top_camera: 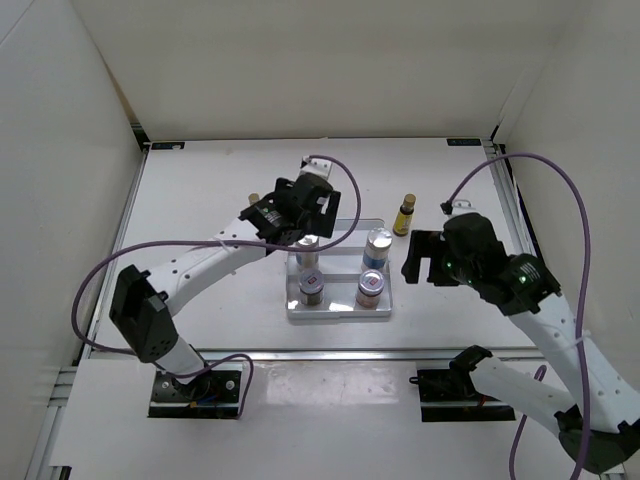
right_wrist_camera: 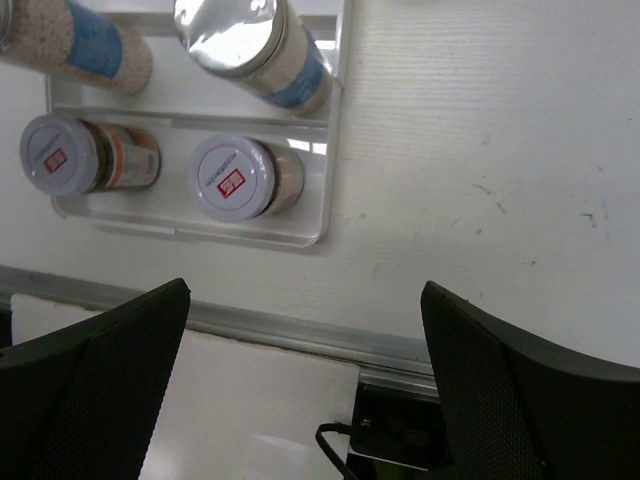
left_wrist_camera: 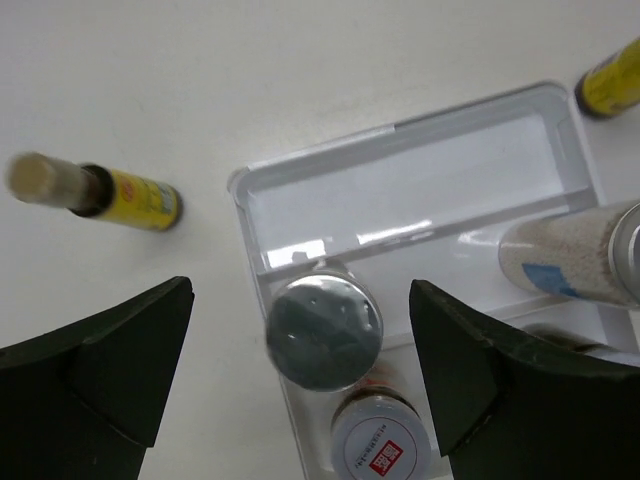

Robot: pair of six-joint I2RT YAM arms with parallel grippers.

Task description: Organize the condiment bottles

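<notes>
A white stepped tray (top_camera: 338, 312) holds two white cylinders (top_camera: 377, 247) (left_wrist_camera: 323, 330) on its middle step and two short jars (top_camera: 311, 287) (top_camera: 371, 288) on the front step. My left gripper (top_camera: 305, 228) (left_wrist_camera: 300, 335) hangs open over the left cylinder, its fingers (left_wrist_camera: 120, 360) either side of the silvery lid and apart from it. One slim yellow bottle (top_camera: 404, 214) (left_wrist_camera: 612, 85) stands on the table right of the tray. Another yellow bottle (left_wrist_camera: 120, 192) sits left of it. My right gripper (top_camera: 417, 258) (right_wrist_camera: 305, 400) is open and empty, to the right of the tray.
The tray's back step (left_wrist_camera: 420, 190) has nothing in it. White walls (top_camera: 60, 150) enclose the table on three sides. A metal rail (right_wrist_camera: 250, 325) runs along the near edge under my right gripper. Purple cables (top_camera: 560, 180) loop off both arms.
</notes>
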